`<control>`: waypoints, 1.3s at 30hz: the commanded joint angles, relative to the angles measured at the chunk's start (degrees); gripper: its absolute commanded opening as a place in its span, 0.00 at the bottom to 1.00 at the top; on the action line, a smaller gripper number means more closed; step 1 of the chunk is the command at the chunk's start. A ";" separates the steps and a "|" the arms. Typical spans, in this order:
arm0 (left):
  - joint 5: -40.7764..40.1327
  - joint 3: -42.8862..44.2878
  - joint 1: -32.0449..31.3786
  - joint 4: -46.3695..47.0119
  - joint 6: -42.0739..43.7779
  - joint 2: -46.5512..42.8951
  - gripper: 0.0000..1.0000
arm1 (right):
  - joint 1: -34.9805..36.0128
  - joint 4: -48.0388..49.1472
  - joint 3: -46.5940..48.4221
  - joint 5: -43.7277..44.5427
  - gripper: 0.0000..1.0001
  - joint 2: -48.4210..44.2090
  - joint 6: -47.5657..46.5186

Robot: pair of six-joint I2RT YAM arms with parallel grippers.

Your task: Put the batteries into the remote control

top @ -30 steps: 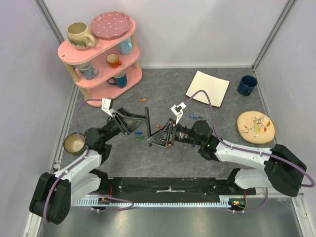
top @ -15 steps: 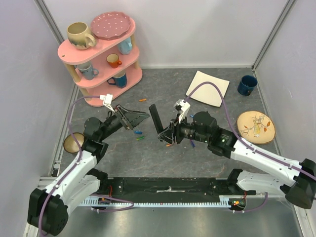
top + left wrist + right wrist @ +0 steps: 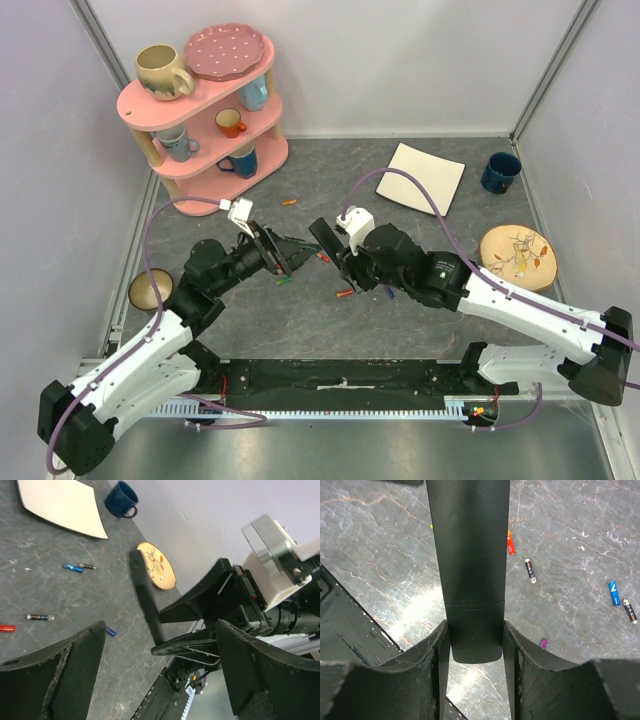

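1. The left pincer (image 3: 291, 253) is released: its two black fingers (image 3: 75, 670) stand wide apart and there is nothing between them. It hovers over the grey stone-pattern worktop (image 3: 320, 325), just beside the remote and turned towards it.
2. The slim, flat, black rectangular remote control (image 3: 322, 237) is not on the worktop. It is held in the air between the two arms, tilted, with its free end towards the left pincer.
3. The right pincer (image 3: 475, 647) is clenched on one end of the remote control, with one finger pressed on each long edge. In the right wrist view a thin seam (image 3: 470, 603) crosses the remote near this end. I judge it to be the edge of the battery cover, with the cover in place, but I cannot tell for sure.
4. The small thin cylindrical batteries with coloured wrappers lie scattered on the worktop under and around the arms: a green battery (image 3: 284, 281), an orange battery (image 3: 345, 293) and a blue battery (image 3: 613, 590), among others. None is held.
5. My judgement of the step: the remote is being presented to the free pincer, and no battery is loaded yet.
6. The next move probably calls for the left pincer to open the cover while the right one holds the remote steady. The jaws must close only when they are well lined up, or the remote may twist in the grip.
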 commanded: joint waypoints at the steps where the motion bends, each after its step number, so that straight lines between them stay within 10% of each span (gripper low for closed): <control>1: -8.47 0.66 -5.30 1.98 3.72 0.24 0.96 | 1.04 -2.58 4.32 4.02 0.38 1.13 -1.02; 15: -17.52 -2.16 -11.89 9.89 0.46 6.21 0.99 | 2.80 -1.09 2.92 6.04 0.38 1.31 5.39; 39: -24.30 -0.23 -16.55 18.33 -0.50 14.83 0.64 | 3.51 0.85 0.81 4.90 0.39 0.60 7.24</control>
